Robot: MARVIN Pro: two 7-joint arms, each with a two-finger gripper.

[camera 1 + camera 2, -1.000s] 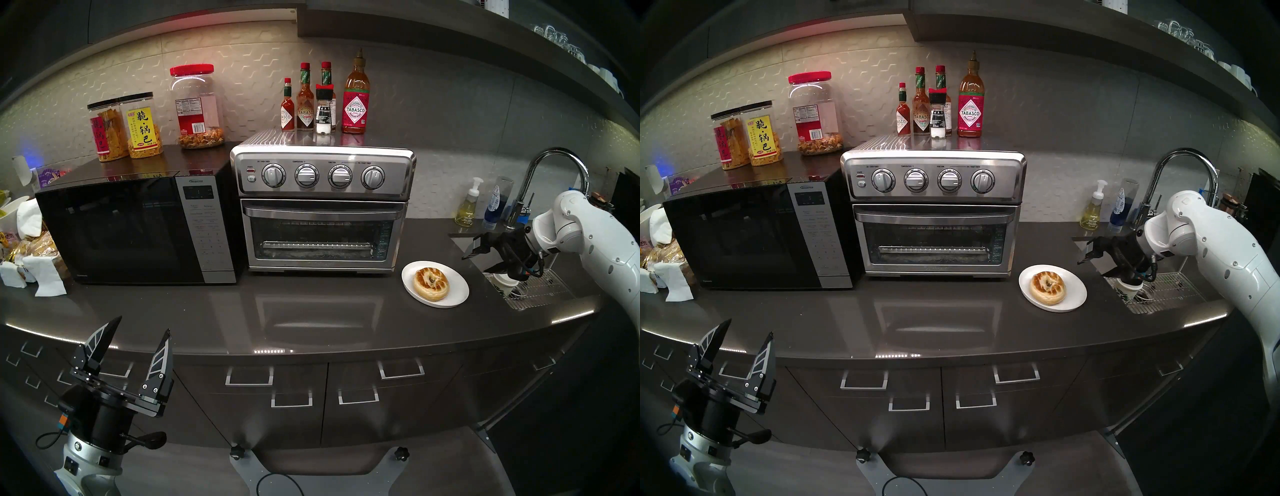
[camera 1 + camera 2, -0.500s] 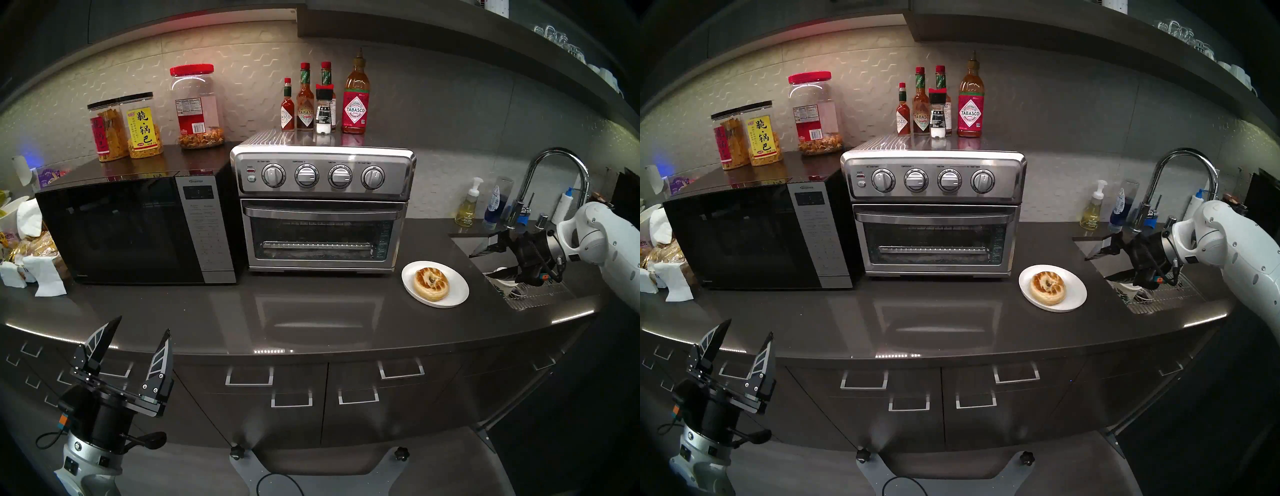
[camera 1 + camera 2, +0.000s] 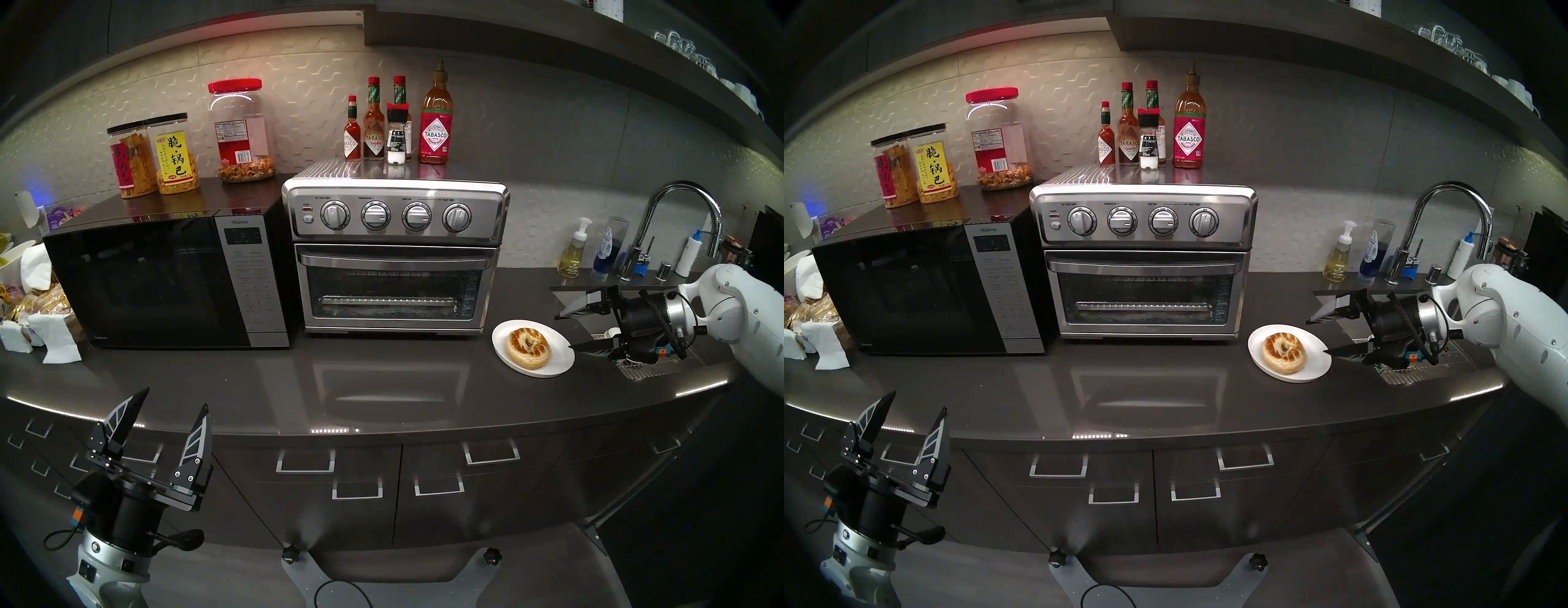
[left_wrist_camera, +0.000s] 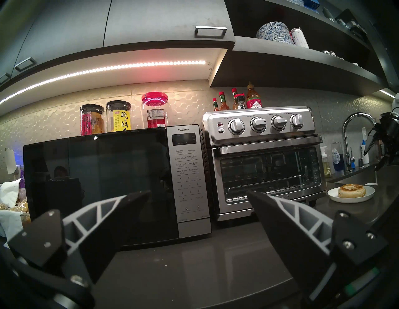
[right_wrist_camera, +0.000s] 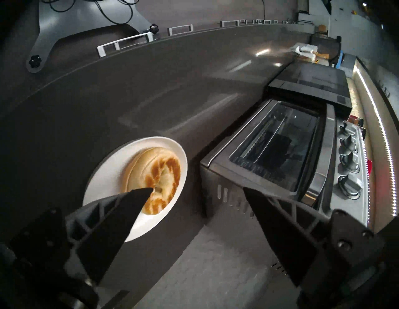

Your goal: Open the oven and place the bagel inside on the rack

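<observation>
The steel oven stands mid-counter with its glass door shut. Its wire rack shows through the glass. A toasted bagel lies on a white plate right of the oven. My right gripper hovers open and empty just right of the plate, pointing left, one fingertip over the plate's rim. My left gripper is open and empty, low in front of the counter's left edge.
A black microwave sits left of the oven with snack jars on top. Sauce bottles stand on the oven. A sink with faucet and soap bottles lies behind my right arm. Paper and bags crowd the far left.
My right arm rose a little and its wrist turned the open gripper from tilted down over the sink to level, fingertips now reaching the plate's right rim. The left arm stayed still.
</observation>
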